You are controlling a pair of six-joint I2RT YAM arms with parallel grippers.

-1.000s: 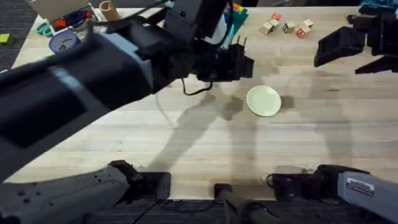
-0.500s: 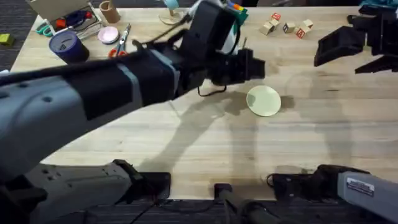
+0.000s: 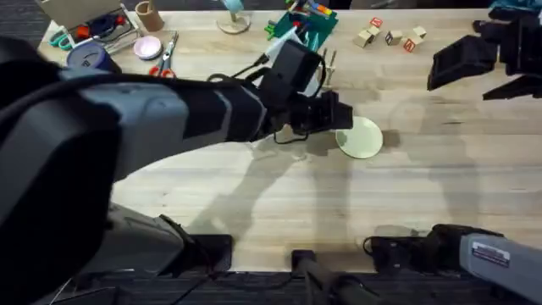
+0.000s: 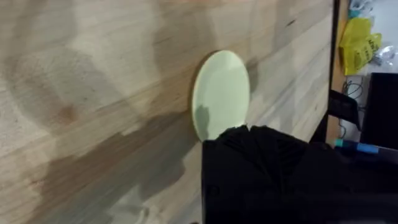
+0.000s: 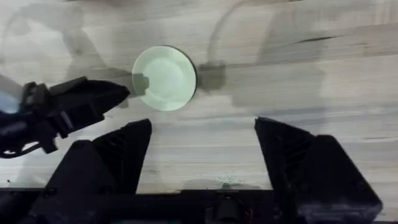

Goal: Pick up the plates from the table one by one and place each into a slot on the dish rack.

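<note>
1. The left end effector [image 3: 339,114] sits at centre frame in the overhead view, its tip at the left edge of the cream plate [image 3: 359,137], which lies flat on the surface [image 3: 254,195]; whether its fingers are parted or closed cannot be told from here

2. In the left wrist view the plate [image 4: 221,93] lies just past the dark end effector body, touching or nearly touching it; the contact itself is hidden

3. The right end effector [image 3: 474,63] waits at the upper right of the overhead view, well apart from the plate, its fingers spread wide and empty; its own camera shows the plate [image 5: 165,78] in the upper centre, with the left end effector [image 5: 121,92] at the plate's left rim

4. Risk: a thin disc lying flat offers little edge to grip, so a finger coming in too high would likely push the plate across the surface rather than get under it

5. Risk: a grip on the rim alone may let the plate swing or slip out on the lift

6. Risk: the rack [image 3: 318,72] stands just behind the left arm at upper centre, near a green brick build [image 3: 305,25]; a wide swing toward the slots could knock either

7. A blue plate cannot be made out with certainty
</note>
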